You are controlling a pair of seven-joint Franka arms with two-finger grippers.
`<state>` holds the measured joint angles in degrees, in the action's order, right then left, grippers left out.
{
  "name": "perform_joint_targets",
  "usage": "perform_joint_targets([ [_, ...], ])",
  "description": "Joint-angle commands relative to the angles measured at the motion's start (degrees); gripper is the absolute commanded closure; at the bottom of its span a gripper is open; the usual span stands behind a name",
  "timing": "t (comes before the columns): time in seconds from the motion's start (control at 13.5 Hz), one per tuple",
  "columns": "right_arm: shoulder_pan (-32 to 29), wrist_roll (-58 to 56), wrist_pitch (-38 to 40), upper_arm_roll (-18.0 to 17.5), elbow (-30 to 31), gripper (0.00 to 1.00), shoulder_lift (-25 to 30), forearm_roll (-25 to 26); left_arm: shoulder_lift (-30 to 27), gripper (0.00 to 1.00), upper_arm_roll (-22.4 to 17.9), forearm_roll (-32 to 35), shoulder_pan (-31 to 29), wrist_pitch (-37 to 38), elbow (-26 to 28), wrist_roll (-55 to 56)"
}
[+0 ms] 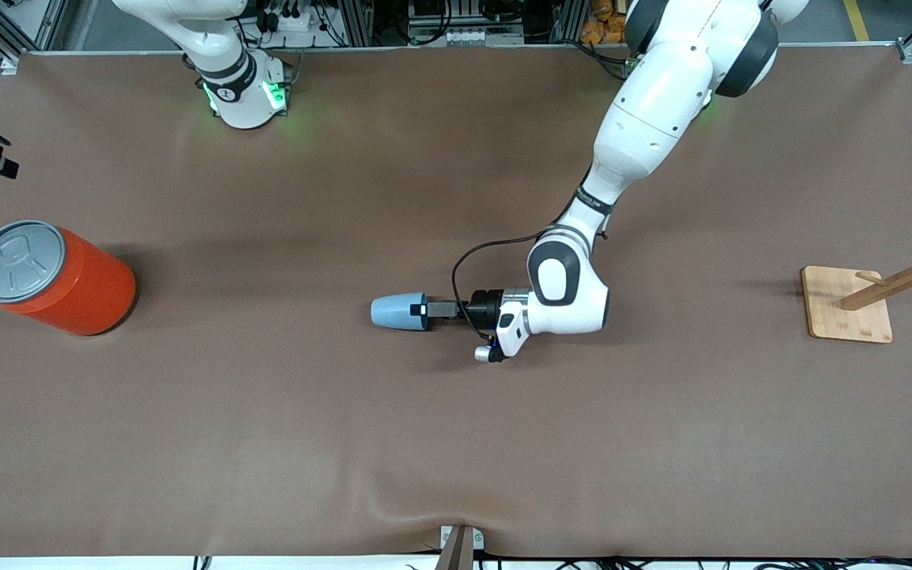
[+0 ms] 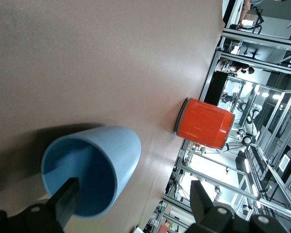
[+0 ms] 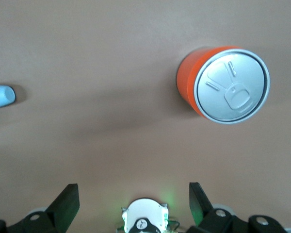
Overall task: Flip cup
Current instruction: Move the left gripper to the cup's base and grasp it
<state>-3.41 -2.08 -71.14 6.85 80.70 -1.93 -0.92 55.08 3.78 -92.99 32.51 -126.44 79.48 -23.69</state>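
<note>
Table edge: at the bottom centre of the front view you see a small bracket (image 1: 460, 545) where the brown table (image 1: 266, 443) cover wrinkles.
Cup: the light-blue cup (image 1: 397, 311) lies on its side mid-frame, mouth toward the left arm's end.
Left gripper: your left gripper (image 1: 423, 309) is at the cup's mouth, jaws wide open; one finger (image 2: 64, 203) reaches inside the rim, the other stands outside, nothing clamped.
Can: the orange can (image 1: 52, 277) stands at the far left of the frame.
Rack: a wooden rack (image 1: 872, 297) sits at centre-right.
Right gripper: your right gripper (image 3: 133, 201) waits high over the table, jaws wide open and empty.
Room: metal framing shows along the top edge.
</note>
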Motion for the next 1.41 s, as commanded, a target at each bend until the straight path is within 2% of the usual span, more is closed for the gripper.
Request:
perform_joint_targets([
  [0.0, -0.81, -1.70, 2.05, -0.70, -0.81, 0.00, 0.17, 0.57, 2.13, 0.00, -0.53, -1.93, 1.76, -2.75, -3.36, -0.92],
  [0.07, -0.72, -1.70, 2.40, -0.87, -0.81, 0.00, 0.17, 0.65, 2.13, 0.01, -0.53, -1.93, 1.94, -2.93, -3.54, -0.92],
  [0.22, -0.63, -1.79, 2.58, -0.96, -0.89, 0.00, 0.26, 0.57, 2.22, 0.17, -0.44, -2.72, 2.38, -3.72, -3.63, -0.92],
  [0.3, -0.81, -2.31, 2.67, -0.70, -0.81, 0.00, 0.26, 0.65, 2.22, 0.35, -0.44, -3.07, 2.38, -3.81, -3.72, -0.92],
  [0.37, -1.42, -4.49, 3.45, -0.35, -0.81, 0.00, 0.26, 0.05, 2.13, 0.63, -0.44, -3.16, 2.38, -3.81, -3.63, -0.92],
  [0.44, -2.47, -5.47, 3.55, -0.35, -0.98, 0.00, 0.17, -0.13, 2.13, 0.81, -0.35, -3.16, 2.38, -3.81, -3.63, -0.92],
  [0.52, -3.52, -5.92, 3.37, -0.26, -1.33, 0.00, 0.17, -0.14, 2.13, 0.88, -0.44, -3.08, 2.38, -3.81, -3.55, -0.92],
  [0.59, -4.40, -6.01, 3.72, -0.35, -1.86, 0.00, 0.43, -0.22, 2.13, 1.00, -0.44, -3.07, 2.38, -3.81, -3.54, -1.01],
  [0.74, -4.24, -5.13, 3.90, -0.79, -2.92, 0.00, 2.80, -0.22, 2.05, 1.00, -0.53, -2.64, 2.29, -3.73, -3.37, -1.36],
  [0.89, -2.93, -5.04, 4.60, -1.40, -2.65, 0.00, 2.29, -0.22, 2.13, 1.00, -0.62, -2.37, 1.95, -3.64, -3.02, -4.07],
  [1.11, -1.61, -4.35, 3.55, -1.75, -2.92, 0.00, 1.67, 0.31, 0.91, 1.00, -0.62, -2.02, 1.77, -3.64, -2.84, -1.99],
  [1.33, -0.03, -3.90, -2.07, -1.76, -2.04, 0.00, 0.62, 0.04, -0.93, 1.00, -0.88, -1.93, 1.94, -3.55, -3.11, 3.36],
])
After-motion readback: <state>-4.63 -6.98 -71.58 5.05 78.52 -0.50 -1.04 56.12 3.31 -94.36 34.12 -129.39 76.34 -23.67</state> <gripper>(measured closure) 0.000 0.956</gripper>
